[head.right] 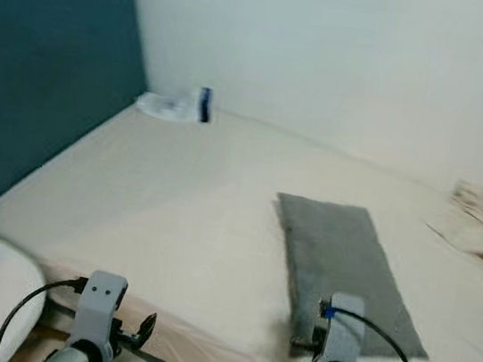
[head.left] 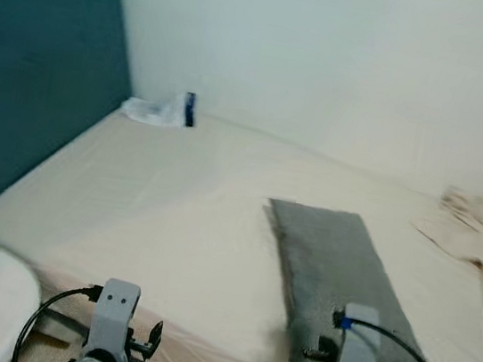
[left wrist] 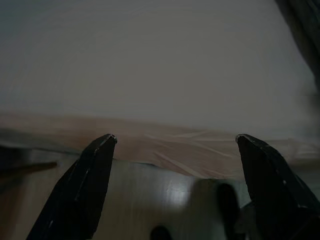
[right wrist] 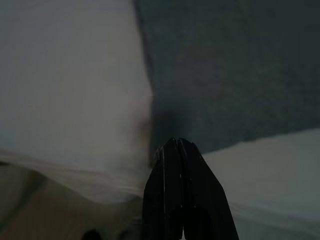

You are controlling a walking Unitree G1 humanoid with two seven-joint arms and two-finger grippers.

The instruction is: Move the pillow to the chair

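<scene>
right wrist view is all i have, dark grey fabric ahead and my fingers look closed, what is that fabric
Observer: A flat grey rectangular pillow lying on the cream bed sheet.
Operator: is my right gripper on it
Observer: The right gripper, shut, points at the pillow's near corner at the bed edge; contact unclear.
Operator: left side
Observer: The left gripper is open, facing the bed edge away from the pillow.

A grey pillow (head.right: 346,268) lies flat at centre-right on the cream bed (head.right: 185,200). A teal headboard (head.right: 50,73) fills the upper left. Both silver arms rise from the bottom edge.
</scene>
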